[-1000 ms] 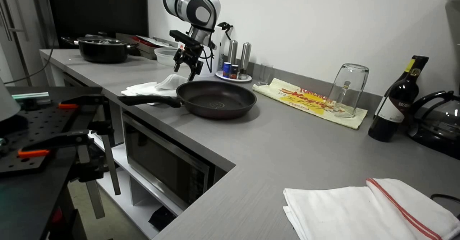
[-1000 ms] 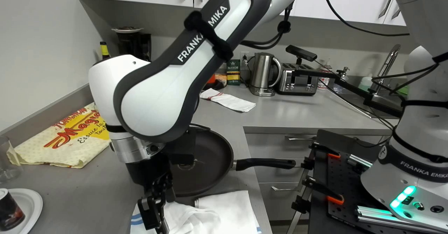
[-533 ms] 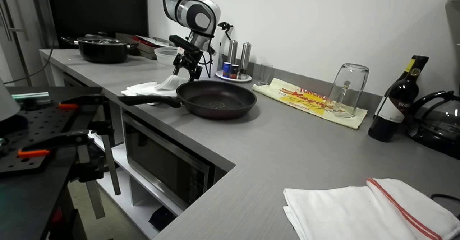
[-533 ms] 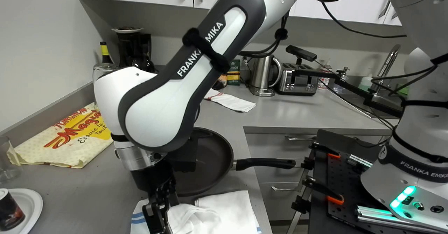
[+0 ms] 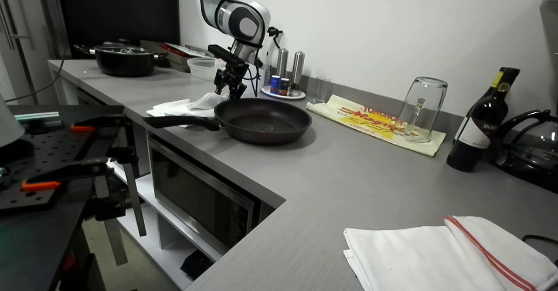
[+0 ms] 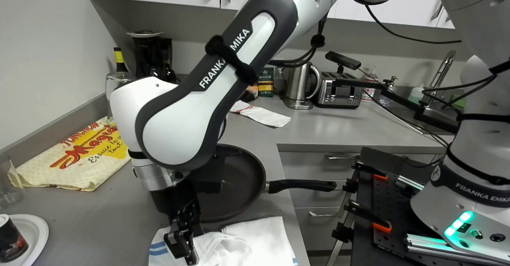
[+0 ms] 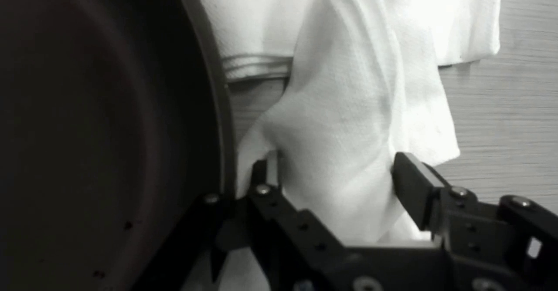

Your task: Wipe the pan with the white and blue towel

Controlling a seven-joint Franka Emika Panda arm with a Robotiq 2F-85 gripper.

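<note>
Towel (image 7: 340,143) between fingers (image 7: 414,191), wrist view only

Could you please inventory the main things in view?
pan: 1, black, on counter
towel: 1, white and blue, beside pan
printed cloth: 1, yellow, by wall
jug: 1, clear, on printed cloth
bottle: 1, dark, near jug
coffee maker: 1, black, beside bottle
plate: 1, white, by wall
cans: 2, blue and dark, on plate
pot: 1, black, near counter's end
kettle: 1, silver, on counter
toaster: 1, silver, beside kettle
striped cloth: 1, white and red, near kettle
microwave: 1, silver and black, below counter
arm: 1, white and grey, over counter
gripper: 1, black, open at towel
</note>
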